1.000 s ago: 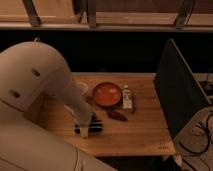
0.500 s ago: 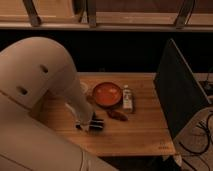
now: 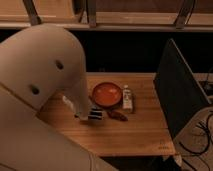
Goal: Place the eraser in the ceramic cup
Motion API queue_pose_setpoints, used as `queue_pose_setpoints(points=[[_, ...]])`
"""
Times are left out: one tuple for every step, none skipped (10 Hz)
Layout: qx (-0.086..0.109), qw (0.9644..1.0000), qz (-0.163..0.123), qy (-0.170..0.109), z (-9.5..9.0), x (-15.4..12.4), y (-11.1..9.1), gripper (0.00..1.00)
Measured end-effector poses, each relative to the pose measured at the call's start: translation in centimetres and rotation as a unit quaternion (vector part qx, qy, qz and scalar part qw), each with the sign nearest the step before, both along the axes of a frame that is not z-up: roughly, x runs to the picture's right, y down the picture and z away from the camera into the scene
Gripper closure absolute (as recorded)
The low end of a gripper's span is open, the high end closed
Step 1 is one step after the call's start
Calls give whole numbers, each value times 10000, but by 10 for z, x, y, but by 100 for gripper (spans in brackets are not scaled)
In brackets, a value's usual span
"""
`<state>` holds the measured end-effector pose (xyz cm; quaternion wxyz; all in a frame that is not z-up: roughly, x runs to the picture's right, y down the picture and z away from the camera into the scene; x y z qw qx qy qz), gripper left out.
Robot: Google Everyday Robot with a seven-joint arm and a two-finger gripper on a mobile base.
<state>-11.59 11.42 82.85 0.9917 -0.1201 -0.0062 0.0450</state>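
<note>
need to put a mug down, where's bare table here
Free: the front strip of the table, between the brown object and the front edge, and the patch between the pale bottle and the monitor. Crowded: the middle, where the shut gripper, bowl and cup cluster.

Wooden table, dark screen, dim light

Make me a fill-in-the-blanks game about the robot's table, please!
The gripper is low over the wooden ____. Its fingers are ____, not open. The pale bottle stands beside the wide orange-red ____, on its right in the picture.
Missing words: table; shut; bowl.
</note>
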Motion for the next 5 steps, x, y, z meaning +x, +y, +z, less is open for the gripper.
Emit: queue_pose_setpoints(points=[[184, 9997, 41, -123, -7, -6, -15, 100], [404, 9985, 163, -336, -17, -13, -36, 100], [611, 9956, 354, -621, -29, -21, -59, 100], [810, 9908, 575, -919, -45, -24, -84, 100], [961, 9867, 703, -1105, -57, -26, -101, 100]])
